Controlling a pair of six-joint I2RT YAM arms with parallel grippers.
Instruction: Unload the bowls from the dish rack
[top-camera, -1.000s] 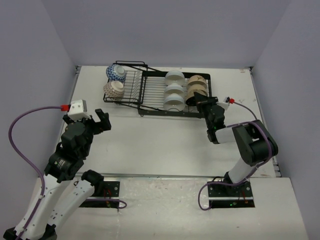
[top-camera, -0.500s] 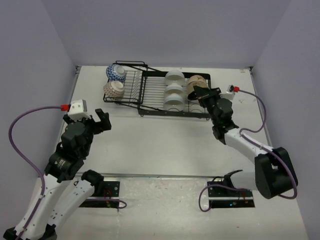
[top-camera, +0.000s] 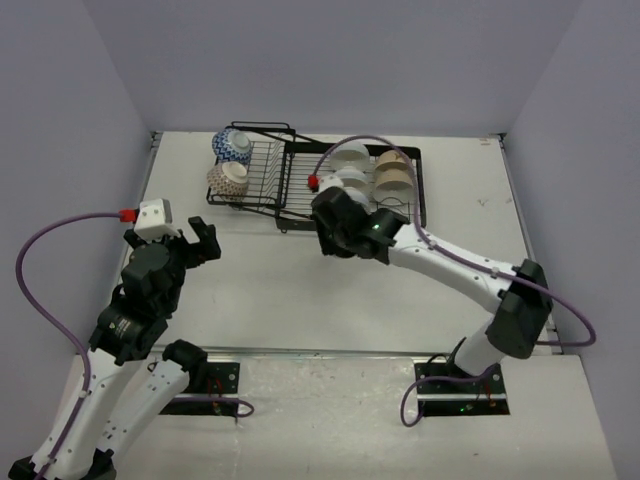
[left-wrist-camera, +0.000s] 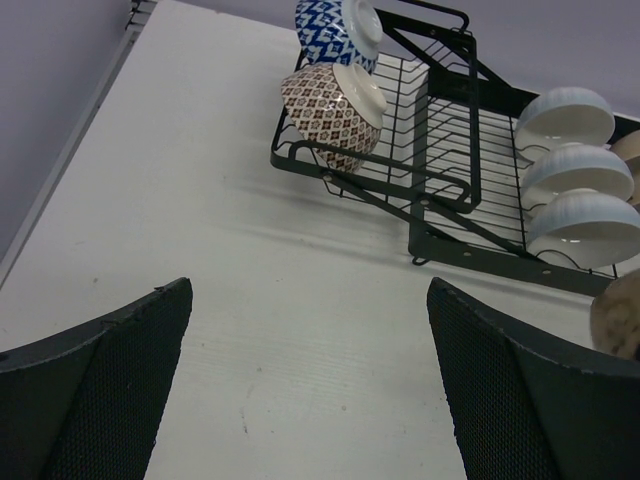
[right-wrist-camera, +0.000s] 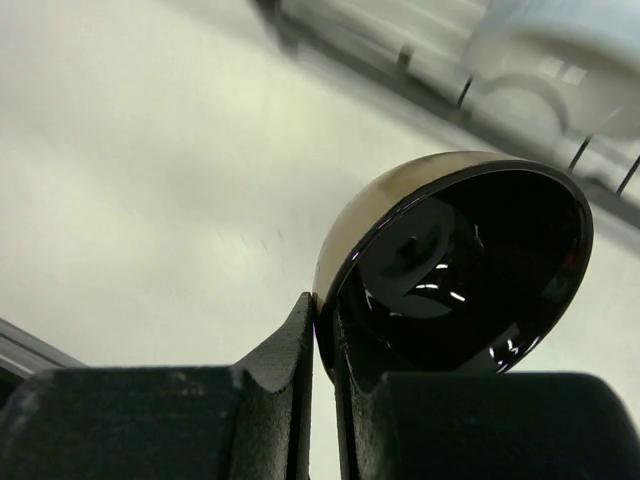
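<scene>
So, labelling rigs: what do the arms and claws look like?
Left arm and right arm: white links, black joints. A purple cable with a red plug runs to each wrist. The left claw and right claw are black, the left's pads mesh-textured.

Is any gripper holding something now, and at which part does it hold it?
The right gripper holds a tan bowl with a dark glossy inside, pinched at its rim. The left gripper is open and empty.
</scene>
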